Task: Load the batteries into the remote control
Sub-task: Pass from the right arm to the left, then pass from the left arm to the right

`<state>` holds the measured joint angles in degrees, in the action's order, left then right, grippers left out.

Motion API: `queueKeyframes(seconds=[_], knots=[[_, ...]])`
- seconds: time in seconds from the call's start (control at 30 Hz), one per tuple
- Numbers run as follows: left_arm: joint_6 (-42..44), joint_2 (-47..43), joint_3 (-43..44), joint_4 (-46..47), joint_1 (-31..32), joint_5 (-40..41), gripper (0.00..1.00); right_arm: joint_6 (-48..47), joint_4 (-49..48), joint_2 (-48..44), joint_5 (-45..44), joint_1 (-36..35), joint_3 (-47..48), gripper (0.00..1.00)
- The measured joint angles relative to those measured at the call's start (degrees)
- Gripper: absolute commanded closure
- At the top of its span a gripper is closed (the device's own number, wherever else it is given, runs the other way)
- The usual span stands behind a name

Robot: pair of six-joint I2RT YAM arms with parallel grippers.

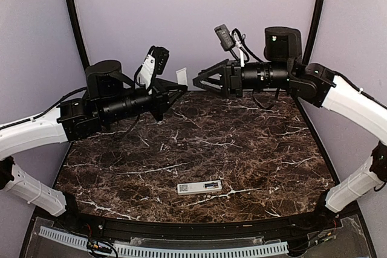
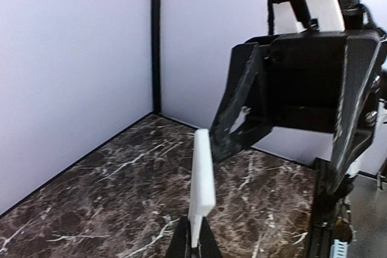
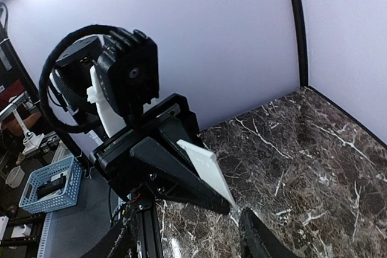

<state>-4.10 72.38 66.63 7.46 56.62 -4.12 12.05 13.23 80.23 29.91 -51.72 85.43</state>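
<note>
The remote control [image 1: 199, 187], a slim white bar, lies flat near the table's front edge, far from both grippers. Batteries show in its open compartment. My left gripper [image 1: 183, 91] [image 2: 195, 235] is raised at the back of the table and shut on the lower end of a short flat white strip [image 1: 181, 77] [image 2: 202, 176], which stands up from its fingertips. My right gripper [image 1: 195, 81] [image 3: 188, 225] faces it tip to tip, open, with its fingertips just short of the strip and not touching it.
The dark marble table [image 1: 242, 149] is walled by pale panels at the back and sides, with black frame posts [image 1: 72, 16] in the corners. A blue basket [image 3: 48, 183] sits off the table, beyond the left arm.
</note>
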Motion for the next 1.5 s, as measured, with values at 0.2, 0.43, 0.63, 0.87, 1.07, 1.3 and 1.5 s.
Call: queueKeyframes(seconds=[0.2,0.43,0.63,0.87,1.07,1.3,1.5], knots=[[19.17,1.66,-0.02,2.05,2.19,25.42,1.00,8.24,7.89,0.81,-3.93,3.48,5.68,0.45],[52.43,8.35,-1.81,32.20,4.68,46.90,1.00,18.91,10.08,1.77,-4.04,4.50,7.23,0.44],[80.30,17.18,-2.01,58.14,6.34,54.86,1.00,23.71,8.44,1.86,-4.83,5.77,7.23,0.44],[99.47,25.44,-1.95,63.76,9.75,55.06,1.00,25.97,7.26,1.86,-5.99,8.20,7.28,0.44],[105.68,25.55,-1.88,66.23,10.43,53.96,1.00,27.54,6.95,3.56,-4.74,9.05,7.28,0.45],[108.59,26.58,-1.68,67.36,10.80,53.35,1.00,30.16,5.66,7.65,1.51,9.53,7.41,0.66],[108.72,27.12,-1.62,67.49,10.80,53.35,1.00,32.76,3.45,8.63,6.64,9.57,7.15,0.69]])
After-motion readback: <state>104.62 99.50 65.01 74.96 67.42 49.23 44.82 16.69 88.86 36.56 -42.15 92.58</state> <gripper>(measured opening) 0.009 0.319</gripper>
